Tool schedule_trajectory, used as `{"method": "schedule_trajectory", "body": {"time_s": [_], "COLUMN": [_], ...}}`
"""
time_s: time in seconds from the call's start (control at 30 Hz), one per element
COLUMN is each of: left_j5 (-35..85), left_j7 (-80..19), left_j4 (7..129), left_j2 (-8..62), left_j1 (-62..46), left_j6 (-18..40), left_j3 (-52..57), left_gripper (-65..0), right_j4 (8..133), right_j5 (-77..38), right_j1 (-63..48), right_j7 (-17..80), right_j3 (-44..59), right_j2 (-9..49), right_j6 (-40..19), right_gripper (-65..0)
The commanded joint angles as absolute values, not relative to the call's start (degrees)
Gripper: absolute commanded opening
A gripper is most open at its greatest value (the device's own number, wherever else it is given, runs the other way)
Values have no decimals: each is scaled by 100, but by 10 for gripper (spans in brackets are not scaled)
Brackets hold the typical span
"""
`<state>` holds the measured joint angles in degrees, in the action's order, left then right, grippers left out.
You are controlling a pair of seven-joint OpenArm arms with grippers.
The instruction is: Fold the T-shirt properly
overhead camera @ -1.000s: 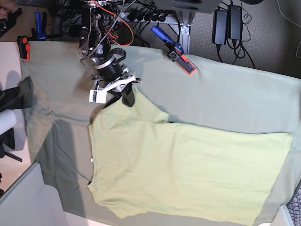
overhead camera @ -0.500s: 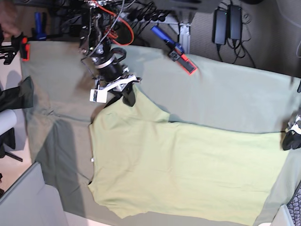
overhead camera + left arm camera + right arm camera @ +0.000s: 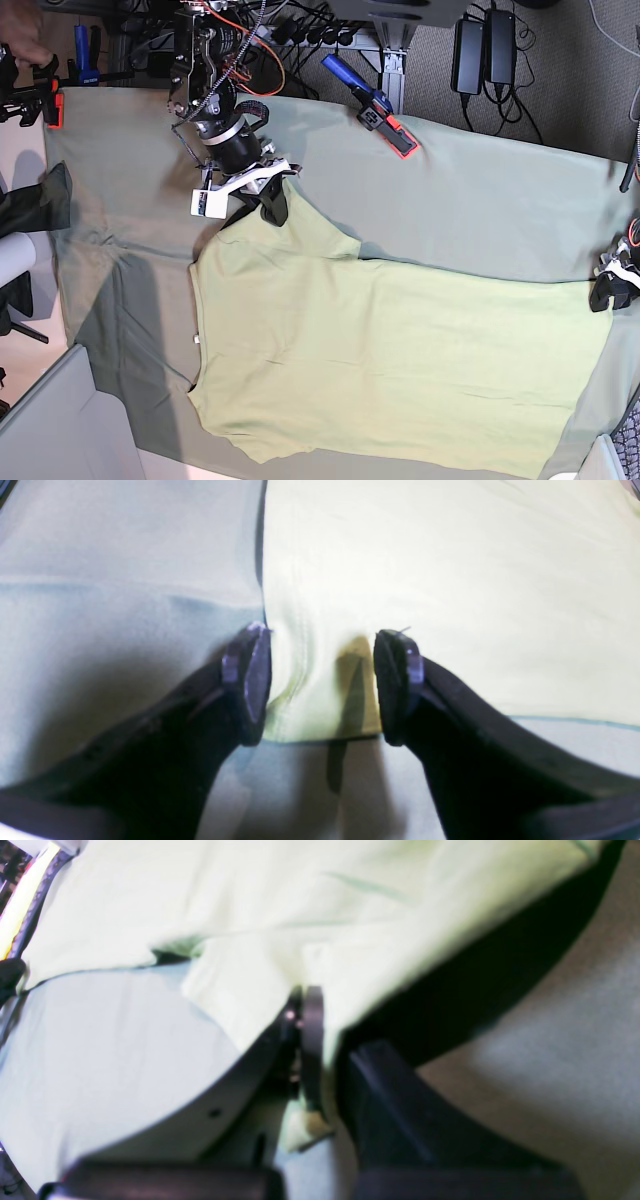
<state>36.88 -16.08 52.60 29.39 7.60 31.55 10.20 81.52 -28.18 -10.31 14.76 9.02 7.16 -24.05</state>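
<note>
**T-shirt spread flat, one sleeve pinched, hem corner straddled**

The T-shirt (image 3: 400, 370) lies flat and unfolded on the grey-green cloth (image 3: 480, 200) that covers the worktop. In the base view its neck opening faces that view's left, where a small white tag (image 3: 195, 340) shows at the collar, and its hem runs along the right side. One short sleeve points toward the far edge of the worktop, the other toward the near edge.

The right tool (image 3: 270, 205) sits at the tip of the far sleeve. Its wrist view shows the jaws pressed together with the light yellow-green fabric caught between them, and a small fold of cloth pokes out below the pads. The fabric there rises off the cloth and casts a dark shadow beneath.

The left tool (image 3: 610, 290) is at the far corner of the hem, at the base view's right edge. In its wrist view the jaws stand wide apart, one finger (image 3: 247, 680) at the shirt's side edge and the other on the fabric, with the stitched corner lying flat between them, not gripped.

Beyond the shirt, a blue and red clamp (image 3: 372, 108) grips the far edge of the cloth, and another red clamp (image 3: 50, 105) holds its far left corner. Two black power bricks (image 3: 485, 50) rest on the floor behind the worktop.
</note>
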Motion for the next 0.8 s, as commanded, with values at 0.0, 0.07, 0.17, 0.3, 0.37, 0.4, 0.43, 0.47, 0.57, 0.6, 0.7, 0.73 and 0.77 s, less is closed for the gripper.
{"method": "schedule_trajectory", "body": {"time_s": [0.0,0.07,0.17,0.3,0.37,0.4,0.43,0.47,0.57,0.6,0.7,0.73,0.77], "left_j5": [3588,3457,3417,3430,3413,3393,3391,3395,3544,3715,3900,3907,3975], "left_j7": [-1704,-1704,-1699,-1693,-1695,-1697,-1697,-1699,-1697,-1697,-1756,-1837,-1938], "left_j4": [5301,5301,5301,5301,5301,5301,5304,5304,5304,5304,5308,5310,5315], "left_j2": [3015,3013,3015,3013,3030,3041,3052,3055,3052,3055,3103,3135,3175], "left_j1": [840,838,838,838,840,840,840,840,840,840,821,805,768], "left_j6": [3068,3065,3068,3068,3070,3114,3216,3404,4000,4000,4000,4000,4000], "left_j3": [1052,1052,1052,1052,1052,1052,1052,1061,1063,1063,1063,1063,1063], "left_gripper": [-287,-288,-337,-620,-650,-650,-650,-650,-650,-650,-650,-650,-650], "right_j4": [8217,8217,8217,8217,8217,8217,8217,8217,8228,8243,8357,8423,8501], "right_j5": [-2783,-2783,-2783,-2783,-2786,-2783,-2783,-2783,-2783,-2786,-2794,-2816,-2862], "right_j1": [-1002,-1002,-1004,-1000,-1002,-1002,-1002,-1002,-1004,-1004,-1022,-1041,-1079], "right_j7": [1459,1459,1461,1459,1461,1463,1479,1505,1581,1651,1922,1992,2051], "right_j3": [915,915,915,915,915,915,915,915,915,915,921,945,978], "right_j2": [760,760,760,760,757,757,760,760,760,760,760,760,762], "right_j6": [-2425,-2425,-2427,-2427,-2427,-2427,-2427,-2427,-2432,-2438,-2443,-2445,-2445], "right_gripper": [-650,-650,-650,-650,-650,-650,-650,-650,-650,-650,-650,-650,-650]}}
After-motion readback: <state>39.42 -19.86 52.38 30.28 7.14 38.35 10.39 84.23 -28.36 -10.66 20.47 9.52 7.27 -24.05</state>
